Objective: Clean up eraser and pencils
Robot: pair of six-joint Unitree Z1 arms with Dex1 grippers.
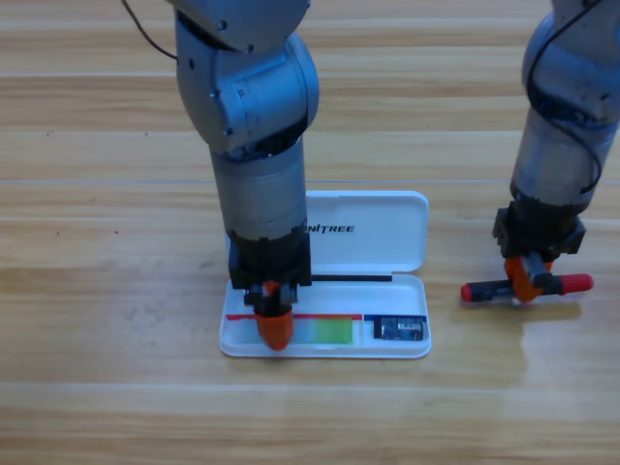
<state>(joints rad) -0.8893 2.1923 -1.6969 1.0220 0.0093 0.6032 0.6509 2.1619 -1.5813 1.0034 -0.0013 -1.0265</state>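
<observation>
- Nearest to me, I'm looking at the white case [402, 346] lying open on the tabletop [116, 387], tray toward the front, lid folded back behind it.
- I'm seeing the eraser [400, 329] already sitting in the small compartment at the tray's right end.
- In the long compartment a green-tinted patch [325, 332] is showing on the floor.
- My left hand [274, 327] is pointing straight down over the left part of that long compartment. It's hiding its own gap, so I can't tell whether it's spread or pinching.
- Moving out to the right: the red-ended pencil [577, 284] is held in my right hand just off the tabletop, well apart from the case and to its right, long axis also left to right.
- My right hand [526, 284] is sitting squarely over that pencil's middle, both red ends poking out either side. The orange tips are closed on the pencil.
- What matters for the coming move, as I judge it: this pencil is parallel to the long compartment, so I'm expecting a lift and a straight carry leftward with no twist.
- The snag I'm weighing: my left arm is standing over the very slot I need, so I'd clear it upward first.
- Room-wise, the tabletop between case and pencil is bare wood, and the raised lid is guarding the tray's far edge.
</observation>
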